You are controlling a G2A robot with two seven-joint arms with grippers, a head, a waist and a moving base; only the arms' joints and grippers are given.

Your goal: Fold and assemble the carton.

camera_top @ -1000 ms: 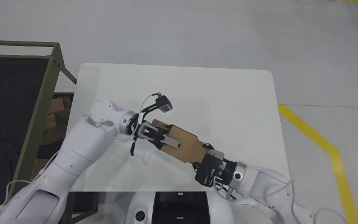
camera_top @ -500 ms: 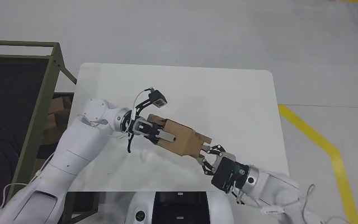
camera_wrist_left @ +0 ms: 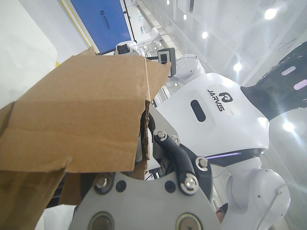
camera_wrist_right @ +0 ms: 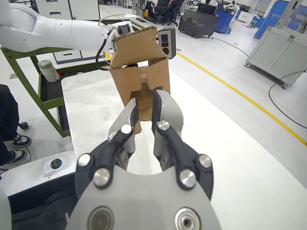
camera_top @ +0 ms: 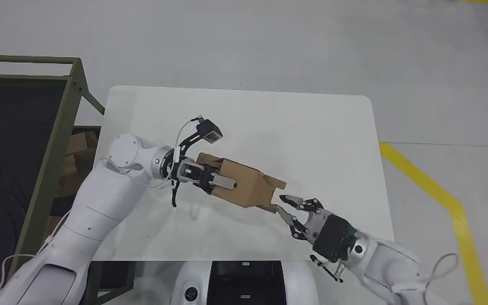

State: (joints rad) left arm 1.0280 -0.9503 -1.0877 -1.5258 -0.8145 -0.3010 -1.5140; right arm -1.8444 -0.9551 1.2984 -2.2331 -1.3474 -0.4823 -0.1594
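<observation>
Here, a brown carton [camera_top: 242, 187] is held over the near half of the white worktop [camera_top: 305, 130], well in from its left, right and far edges. The left pincer [camera_top: 219, 181] is clenched on the carton's left end. The carton's other end, with loose flaps jutting out, points toward the right pincer [camera_top: 293, 210]. This pincer sits just beside the carton without touching it, fingers spread apart, close to the worktop's near edge. A green metal frame [camera_top: 46, 107] stands just beside the worktop's left edge.
</observation>
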